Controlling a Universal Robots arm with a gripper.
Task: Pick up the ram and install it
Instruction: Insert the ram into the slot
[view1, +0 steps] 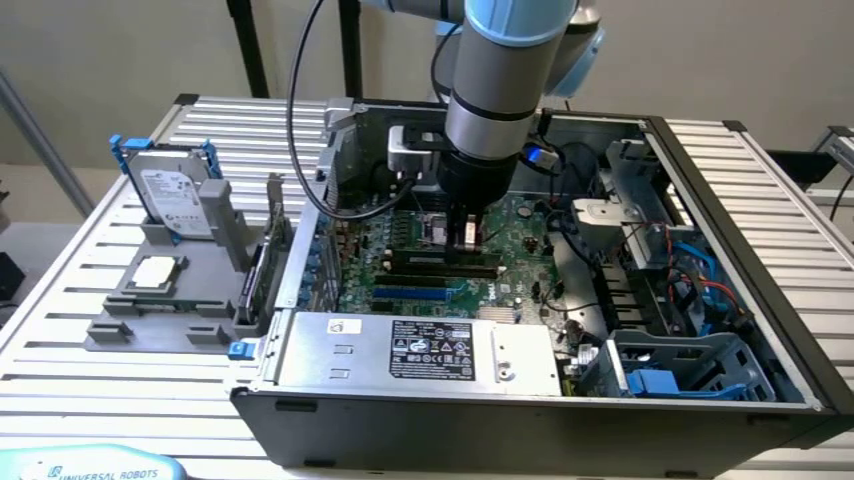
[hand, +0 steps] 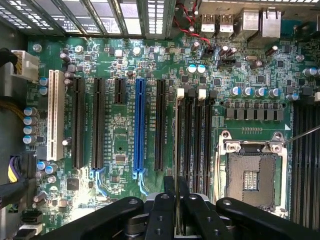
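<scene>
The gripper (hand: 176, 210) is clamping the ram (hand: 176, 165) edge-on by its top edge, hovering over the memory slots (hand: 192, 135) near the motherboard (hand: 120, 150) middle. It looks light, stiff and fragile; gripping the edges seems safest.
</scene>
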